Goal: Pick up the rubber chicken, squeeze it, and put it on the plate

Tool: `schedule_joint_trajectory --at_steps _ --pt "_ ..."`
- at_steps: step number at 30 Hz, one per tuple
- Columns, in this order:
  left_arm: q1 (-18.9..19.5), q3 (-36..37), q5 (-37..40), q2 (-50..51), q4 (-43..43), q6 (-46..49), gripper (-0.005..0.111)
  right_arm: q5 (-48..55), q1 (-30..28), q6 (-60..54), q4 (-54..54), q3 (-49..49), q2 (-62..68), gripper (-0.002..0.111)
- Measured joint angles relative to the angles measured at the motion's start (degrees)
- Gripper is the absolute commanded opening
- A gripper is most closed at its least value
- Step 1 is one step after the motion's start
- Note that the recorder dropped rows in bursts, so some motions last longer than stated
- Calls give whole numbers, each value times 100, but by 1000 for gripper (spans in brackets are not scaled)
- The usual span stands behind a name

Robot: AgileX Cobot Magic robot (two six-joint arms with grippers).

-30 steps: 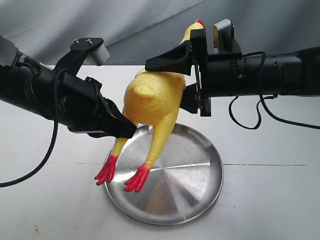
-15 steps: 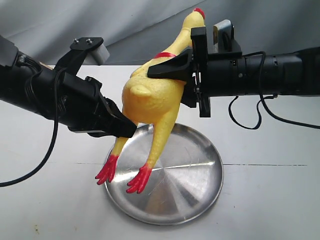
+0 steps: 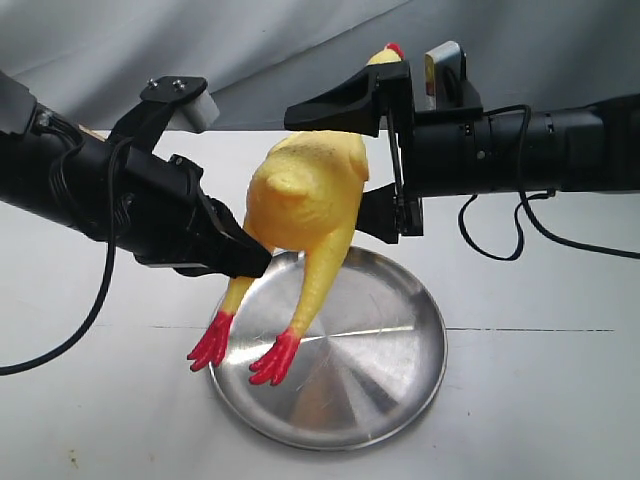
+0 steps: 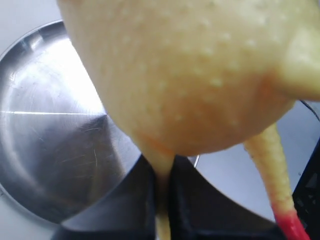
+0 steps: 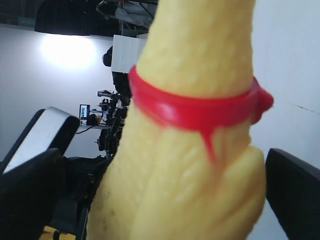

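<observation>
Yellow rubber chicken [image 3: 305, 195] is clamped by one leg in the left gripper [image 3: 257, 262]; the level right gripper [image 3: 330, 160] is spread wide.

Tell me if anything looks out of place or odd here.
Nothing spilled or damaged. The rubber chicken dangles tilted over the plate, one leg pinched in the left gripper, while the right gripper stands open around its upper body.

Yellow rubber chicken [image 3: 305, 200], red feet [image 3: 275, 358] and collar [image 5: 195, 107], shiny silver plate [image 3: 385, 370]
</observation>
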Motion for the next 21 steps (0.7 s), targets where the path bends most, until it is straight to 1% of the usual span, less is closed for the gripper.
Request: schedule_joint_trajectory --at_steps 5,8,12,16,17,19,21 --pt "0 0 0 0 0 0 0 45 -22 0 24 0 0 105" --pt "0 0 0 0 0 0 0 298 -150 0 91 0 0 105" --pt "0 0 0 0 0 0 0 396 -497 0 68 0 0 105" --pt "0 0 0 0 0 0 0 407 -924 0 -396 0 0 103" --pt "0 0 0 0 0 0 0 407 -1029 0 -549 0 0 101" --pt "0 0 0 0 0 0 0 407 -1219 39 -786 0 0 89" --pt "0 0 0 0 0 0 0 407 -1386 65 -938 0 0 70"
